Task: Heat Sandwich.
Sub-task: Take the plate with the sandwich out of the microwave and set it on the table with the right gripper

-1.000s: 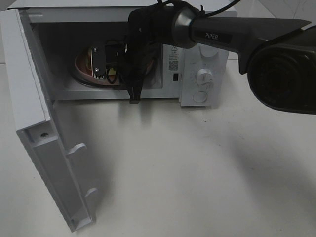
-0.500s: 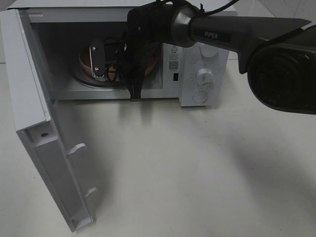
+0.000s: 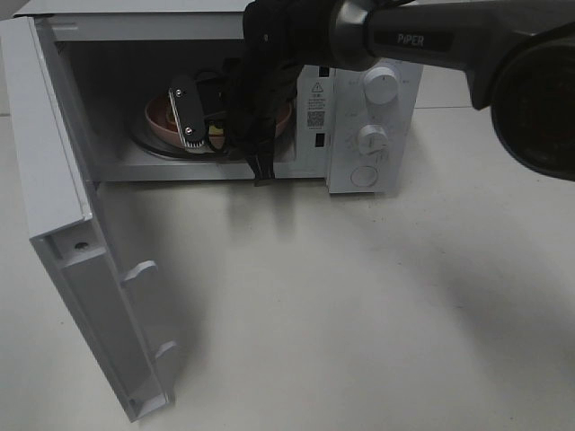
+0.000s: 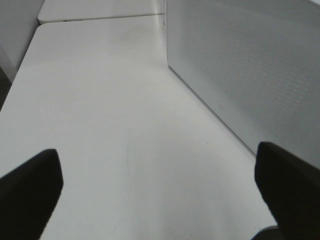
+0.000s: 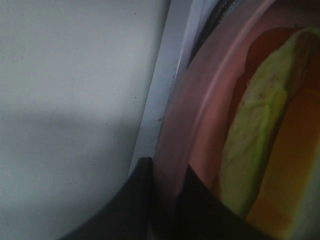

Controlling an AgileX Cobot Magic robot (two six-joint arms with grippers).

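Sandwich [image 5: 260, 135] lay on the pink plate [image 5: 185, 145] inside the open microwave [image 3: 373, 135], its pale green filling running lengthwise along the plate's near rim in the right wrist view; the overhead camera could not see it behind the arm, so which way it pointed in the oven could not be told. The right gripper [image 5: 165, 200] reached into the oven cavity from 3 o'clock, its dark fingers [image 5: 142, 200] clamped on the plate's rim. The microwave door [image 3: 72, 269] stood swung out toward 7 o'clock. The left gripper [image 4: 160, 195] hovered over the white table [image 4: 110, 125] beside the microwave's perforated side, fingers wide apart, holding nothing.
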